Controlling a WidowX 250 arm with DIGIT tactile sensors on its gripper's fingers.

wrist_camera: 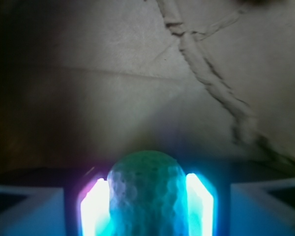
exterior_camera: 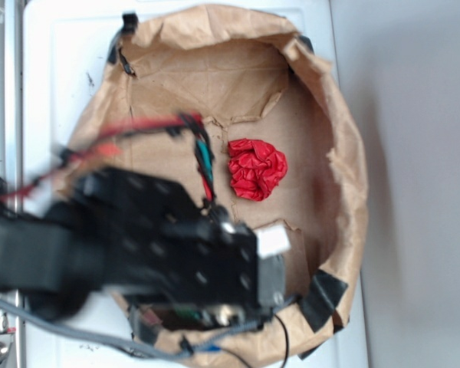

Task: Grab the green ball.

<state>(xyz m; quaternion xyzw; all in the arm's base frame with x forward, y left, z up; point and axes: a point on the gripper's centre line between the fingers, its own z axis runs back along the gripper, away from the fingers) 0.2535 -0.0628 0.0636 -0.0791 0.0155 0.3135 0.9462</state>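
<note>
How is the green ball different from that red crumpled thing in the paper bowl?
The green ball is smooth-shaped and round with a fine dimpled surface; the red wad is wrinkly, shiny and lumpy. The green ball sits between the two fingers of the pincer, which press against its sides; the red wad lies free on the brown paper, untouched. The ball shows only in the wrist view, the wad only in the exterior view. Their sizes cannot be compared.
</note>
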